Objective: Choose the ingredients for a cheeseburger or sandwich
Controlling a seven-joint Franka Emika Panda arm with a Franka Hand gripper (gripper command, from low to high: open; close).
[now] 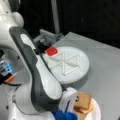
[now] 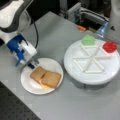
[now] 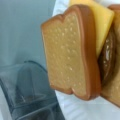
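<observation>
Hand [image 2: 32, 63] sits at the left rim of the plate [image 2: 27, 83], jaws wide open, nothing visibly held. Bread squares [image 2: 46, 77] w/ cheese [image 3: 101, 22] lie stacked there; prob. light, stiff, slick plastic; grip by thin edges.

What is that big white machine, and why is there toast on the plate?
It is a robot arm, and the toast is toy food. The robot is making a pretend sandwich. Two pictures are taken by cameras standing off the arm, and one by a camera on its wrist. In a front view, its tool sits at the edge of a small white plate. On that plate lie two bread squares, with a cheese square and a dark patty tucked between them. The tool holds nothing. On the big round tray rest a green leaf and a red disc.
</observation>
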